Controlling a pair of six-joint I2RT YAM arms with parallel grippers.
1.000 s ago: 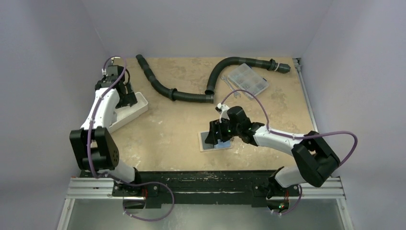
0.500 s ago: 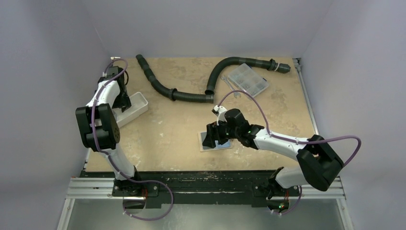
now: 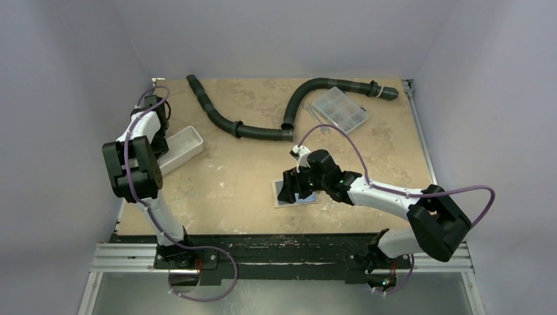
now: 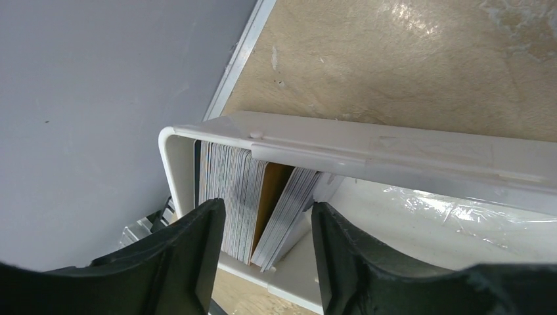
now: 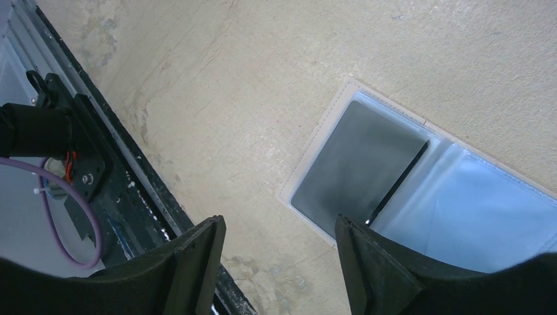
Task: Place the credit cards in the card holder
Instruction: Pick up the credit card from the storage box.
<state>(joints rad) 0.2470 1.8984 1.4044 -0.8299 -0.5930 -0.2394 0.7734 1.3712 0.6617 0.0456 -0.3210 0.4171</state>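
Observation:
Several credit cards [image 4: 230,190] stand on edge in a stack at the end of a white tray [image 4: 394,147], some leaning right against a tan divider. My left gripper [image 4: 268,209] straddles that stack, jaws apart, with a gap still showing on the right side. In the top view the left gripper [image 3: 160,144] sits at the tray's [image 3: 187,141] left end. The card holder [image 5: 460,203] lies open and flat, pale blue inside, with a dark card [image 5: 358,167] in its left pocket. My right gripper [image 5: 281,226] hovers open over the holder's [image 3: 295,195] left edge, holding nothing.
Two black corrugated hoses [image 3: 223,118] [image 3: 315,88] lie across the back of the table. A clear compartment box [image 3: 339,109] sits back right. The grey side wall [image 4: 98,98] stands close beside the tray. A black rail [image 5: 98,170] runs along the near table edge.
The left arm has folded up and its gripper has slid to the tray's left end, jaws narrowing around the cards. The right gripper has barely moved over the holder.

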